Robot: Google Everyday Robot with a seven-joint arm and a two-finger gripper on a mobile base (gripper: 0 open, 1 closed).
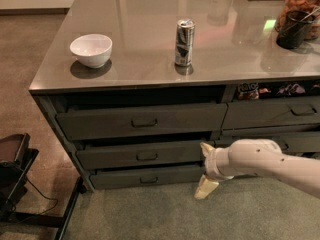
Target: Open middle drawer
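The middle drawer is the medium-height dark grey-brown front in the left stack, with a small loop handle at its centre. It sits between the taller top drawer and the slim bottom drawer. My gripper is on the cream arm coming in from the right, just off the right end of the middle and bottom drawers. It is open and empty. One fingertip is by the middle drawer's right end, and the other is low near the floor. The gripper is well right of the handle.
On the counter top stand a white bowl, a drink can and a dark jar at the far right. More drawers are to the right. A black stand is on the floor at the left.
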